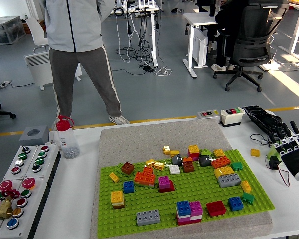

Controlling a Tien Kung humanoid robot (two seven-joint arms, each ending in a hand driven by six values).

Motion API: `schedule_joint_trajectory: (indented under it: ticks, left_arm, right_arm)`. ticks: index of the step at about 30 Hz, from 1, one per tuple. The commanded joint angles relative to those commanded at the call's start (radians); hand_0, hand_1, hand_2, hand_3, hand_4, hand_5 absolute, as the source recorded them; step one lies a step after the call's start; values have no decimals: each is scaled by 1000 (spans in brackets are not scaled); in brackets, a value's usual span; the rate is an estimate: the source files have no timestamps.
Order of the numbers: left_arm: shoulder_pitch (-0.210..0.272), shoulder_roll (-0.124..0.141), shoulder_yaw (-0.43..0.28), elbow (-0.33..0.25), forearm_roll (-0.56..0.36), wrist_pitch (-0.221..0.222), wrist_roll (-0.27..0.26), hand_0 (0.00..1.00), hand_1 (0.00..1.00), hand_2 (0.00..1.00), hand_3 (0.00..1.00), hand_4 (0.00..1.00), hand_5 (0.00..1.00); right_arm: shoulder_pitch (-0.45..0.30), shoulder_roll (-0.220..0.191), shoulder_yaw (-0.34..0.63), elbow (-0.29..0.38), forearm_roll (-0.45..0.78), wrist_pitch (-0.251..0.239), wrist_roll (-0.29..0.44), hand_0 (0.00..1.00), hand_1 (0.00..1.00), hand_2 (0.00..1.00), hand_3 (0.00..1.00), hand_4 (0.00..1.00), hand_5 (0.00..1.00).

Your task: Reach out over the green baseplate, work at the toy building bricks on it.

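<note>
The right robot hand (293, 152) sits at the desk's (74, 189) right edge, fingers spread and holding nothing, off to the side of the baseplate (189, 191) rather than over it. The left one is out of view.

Going from the robot hand outward: the plate's right rim lies just to its left, and the closest bricks are a yellow one (245, 186) and a green one (248, 197) on that rim, with a blue brick (234, 203) beside them. A loose yellow brick (255, 153) lies on the desk off the plate, just left of the fingertips. Further left stand a grey brick (229, 179), a red brick (215, 208), then the blue and pink pair (189, 210). Farthest away are the orange cluster (145, 177) and a grey brick (148, 216) near the plate's left half.

To do the reach well, I judge the robot hand should travel leftward with fingers kept wide and raised above stud height, so knuckles clear the rim bricks. The cable near its wrist could snag. Picking an isolated brick with free sides would suit the thick fingers better than a crowded one
</note>
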Motion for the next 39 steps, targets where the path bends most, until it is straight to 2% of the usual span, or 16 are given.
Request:
schedule_joint_trajectory:
  ticks: [14,39]
  left_arm:
    - [-7,1,3,0,-7,0,-8,721,760,773,672,471,998]
    - [-11,1,4,0,-7,-1,-11,722,759,773,673,472,998]
  right_arm:
    - [-1,2,16,5,11,-15,7,796,765,759,777,548,441]
    - [-4,4,30,6,24,-11,3,793,756,747,748,514,409]
